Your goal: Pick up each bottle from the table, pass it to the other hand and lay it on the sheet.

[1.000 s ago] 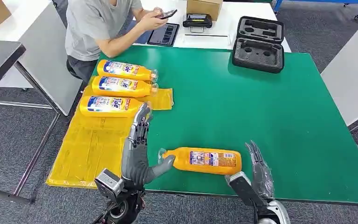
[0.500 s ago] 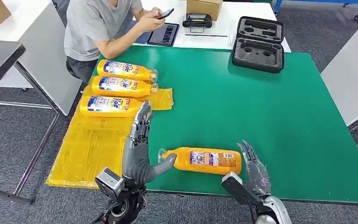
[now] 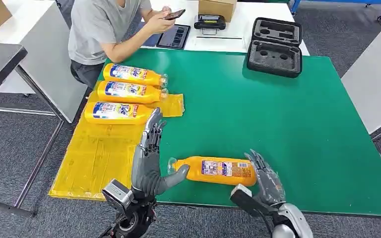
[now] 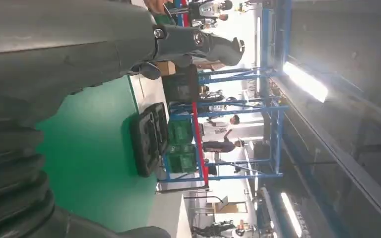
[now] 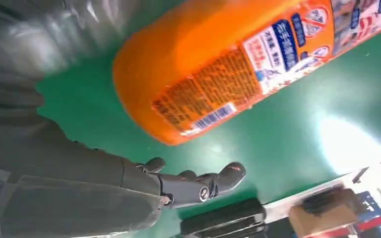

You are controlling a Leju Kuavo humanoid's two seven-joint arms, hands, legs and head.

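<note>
An orange bottle (image 3: 217, 169) lies on its side near the front edge of the green table (image 3: 258, 109), cap pointing left. My left hand (image 3: 149, 158) stands upright by the cap end, fingers spread, its thumb well above the bottle's neck. My right hand (image 3: 264, 179) is open at the bottle's base end, fingers apart, close to it; the right wrist view shows that base (image 5: 218, 69) just off the fingers (image 5: 198, 186). Three more orange bottles (image 3: 129, 91) lie side by side on the yellow sheet (image 3: 99, 153) at the table's left.
A black foam-lined case (image 3: 275, 47) sits open at the table's far edge. A person in a grey shirt (image 3: 104, 25) sits at the far left corner, holding a phone. A white table with a tablet and boxes stands behind.
My right hand has moved left and forward, from beyond the bottle's base to right beside it. The left hand and the bottle have barely shifted.
</note>
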